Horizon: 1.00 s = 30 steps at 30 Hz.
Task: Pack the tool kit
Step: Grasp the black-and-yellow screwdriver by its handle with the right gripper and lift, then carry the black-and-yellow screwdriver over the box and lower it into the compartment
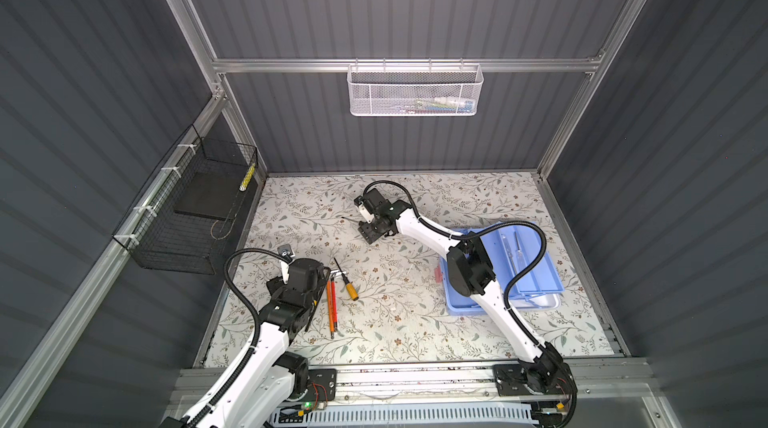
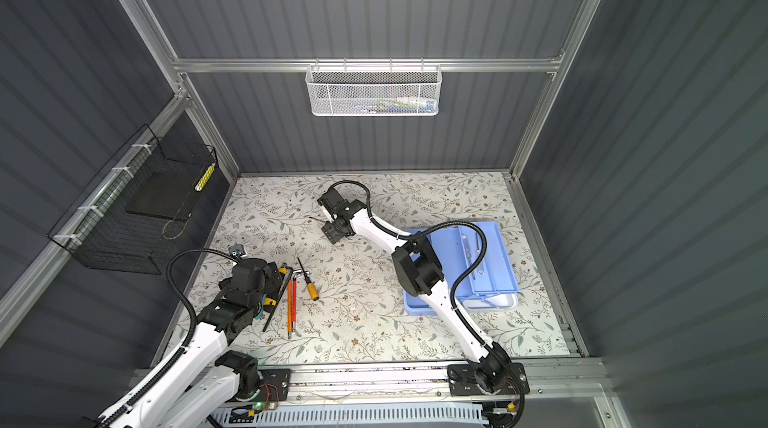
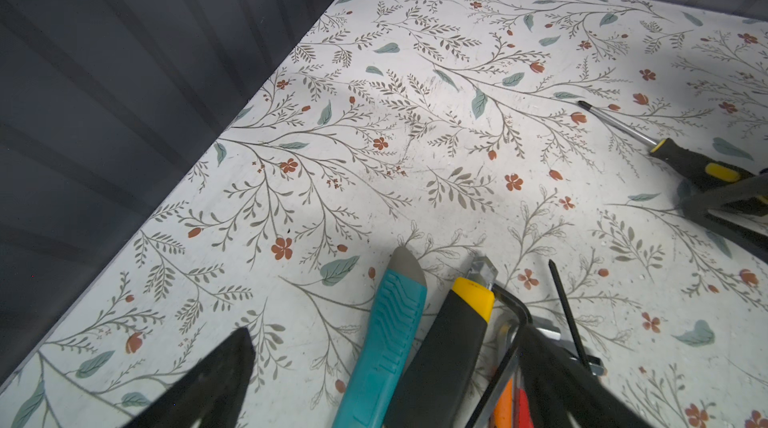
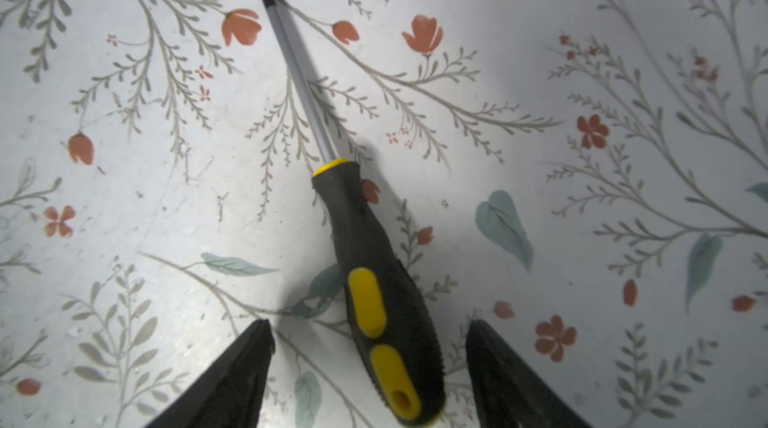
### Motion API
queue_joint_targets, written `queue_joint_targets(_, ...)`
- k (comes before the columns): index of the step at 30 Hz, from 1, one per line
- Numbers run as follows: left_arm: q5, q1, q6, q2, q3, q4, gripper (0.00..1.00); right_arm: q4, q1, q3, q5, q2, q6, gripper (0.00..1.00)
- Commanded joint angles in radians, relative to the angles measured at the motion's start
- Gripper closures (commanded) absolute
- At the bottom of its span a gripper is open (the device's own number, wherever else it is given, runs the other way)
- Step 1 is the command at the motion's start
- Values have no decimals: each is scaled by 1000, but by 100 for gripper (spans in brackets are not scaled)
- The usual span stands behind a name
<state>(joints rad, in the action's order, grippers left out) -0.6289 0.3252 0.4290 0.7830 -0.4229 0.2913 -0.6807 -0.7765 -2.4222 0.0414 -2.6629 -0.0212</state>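
On the right side of the floral-patterned tabletop (image 1: 415, 322), well apart from the loose tools: the rectangular light blue plastic tool kit box (image 1: 536, 264), lying open, a white lid (image 1: 540, 303) showing at its near edge and a slim silvery tool (image 1: 516, 253) in the upper tray. Partly covered in both top views by the right arm reaching across it.

Low over the far middle of the table, the right gripper (image 4: 368, 326), jaws parted fairly wide, one finger on each side of a black rubber-handled screwdriver with yellow inserts (image 4: 361, 239). Neither finger touching the handle in the right wrist view. Flat on the table, steel shaft pointing away from the gripper.

Near the left edge, the left gripper (image 3: 384, 334), jaws spread fully wide above a cluster of hand tools: a teal plastic utility knife with a grey tip (image 3: 390, 338), a black utility knife with a yellow collar (image 3: 453, 334), a black L-shaped hex key (image 3: 513, 309). Both knives between the fingers; neither touched. Just beside these, two thin orange and red stick-like tools (image 1: 331, 309) side by side, and near them a short amber-handled screwdriver (image 1: 352, 291), tilted.

Hanging on the back wall, a white mesh basket (image 1: 415, 91); on the left wall, a black wire basket (image 1: 187, 214).
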Motion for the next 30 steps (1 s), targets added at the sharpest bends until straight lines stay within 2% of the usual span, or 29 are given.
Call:
queue_joint_targets(1,-9,-7,-8,-5,-19,-5,1,-8,6,-47,-74,-35,-8,27)
queue_joint_targets(8,-12,-8,-7,-8,-18,-3,1,-16,3,-54,-112,-42,40,48)
queue_joint_targets(23,-15,-8,-6,-24,-13,0,1,-58,-1,-68,-63,-34,68,79)
queue_joint_targets(26,-15,-7,-4,-24,-13,1,1,-43,0,-24,-66,19,86,87)
queue_joint_targets(30,-21,-8,-1,-22,-14,2,1,19,6,136,-50,183,80,94)
